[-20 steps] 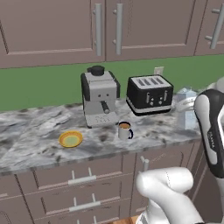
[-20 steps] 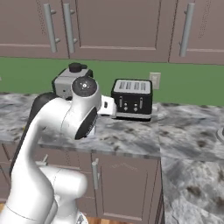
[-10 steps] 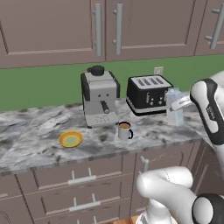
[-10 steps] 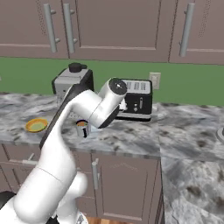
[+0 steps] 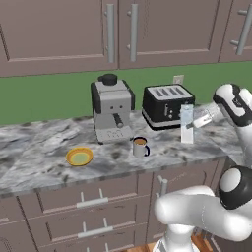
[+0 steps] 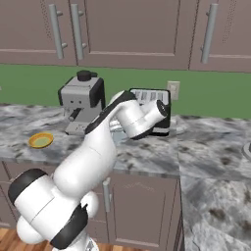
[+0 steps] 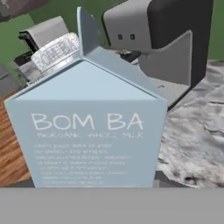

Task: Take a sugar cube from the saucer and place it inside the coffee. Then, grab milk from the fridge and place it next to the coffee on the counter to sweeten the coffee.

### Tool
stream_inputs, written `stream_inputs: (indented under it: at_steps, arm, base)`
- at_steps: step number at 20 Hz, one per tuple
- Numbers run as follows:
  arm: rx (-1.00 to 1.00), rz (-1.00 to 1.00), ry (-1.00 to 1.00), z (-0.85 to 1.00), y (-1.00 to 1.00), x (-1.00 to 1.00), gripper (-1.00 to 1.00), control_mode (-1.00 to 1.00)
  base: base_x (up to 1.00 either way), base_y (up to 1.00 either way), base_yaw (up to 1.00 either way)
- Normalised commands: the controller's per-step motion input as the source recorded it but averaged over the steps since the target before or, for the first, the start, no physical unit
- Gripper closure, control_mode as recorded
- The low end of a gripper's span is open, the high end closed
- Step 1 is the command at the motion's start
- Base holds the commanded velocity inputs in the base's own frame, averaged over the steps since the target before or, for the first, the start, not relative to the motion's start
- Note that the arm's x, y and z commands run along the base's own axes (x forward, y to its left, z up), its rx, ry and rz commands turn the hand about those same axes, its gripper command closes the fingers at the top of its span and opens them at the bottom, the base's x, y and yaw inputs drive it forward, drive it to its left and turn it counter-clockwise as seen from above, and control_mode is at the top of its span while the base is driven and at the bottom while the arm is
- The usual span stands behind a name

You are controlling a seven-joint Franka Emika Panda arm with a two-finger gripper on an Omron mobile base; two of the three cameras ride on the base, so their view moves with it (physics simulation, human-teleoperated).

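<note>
Hand: hand (image 5: 197, 119) grips the milk (image 5: 187, 123), carton upright.
Change: a second ago the carton was off at the right edge; it has now swung in over the tabletop (image 5: 44, 157), before the toaster (image 5: 167, 104).
Meaning: probably the set-down stage, milk nearly placed.
Milk: right of the coffee (image 5: 140, 146), apart from it; whether its base touches the tabletop I cannot tell.
Arm: reaches in level from the right, wrist horizontal.
Saucer: saucer (image 5: 79, 156) looks bare.

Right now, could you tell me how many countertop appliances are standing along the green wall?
2: the grey espresso machine on the left and the black toaster to its right. Others may sit outside the views.
</note>
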Motion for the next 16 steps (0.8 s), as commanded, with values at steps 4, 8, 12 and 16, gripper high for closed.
stream_inputs:
  at_steps: [4, 8, 12, 16]
  arm:
    - [0.07, 0.09, -0.03, -0.42, 0.30, 0.21, 1.00, -1.00]
    - [0.01, 0.00, -0.13, -0.59, 0.38, 0.66, 1.00, -1.00]
    - [0.00, 0.00, -0.08, -0.57, 0.30, 0.47, 1.00, -1.00]
    - [0.00, 0.04, -0.03, -0.50, 0.08, 0.17, 1.00, -1.00]
  base:
    - [0.00, 0.00, 0.00]
    - [0.00, 0.00, 0.00]
    - [0.00, 0.00, 0.00]
    - [0.00, 0.00, 0.00]
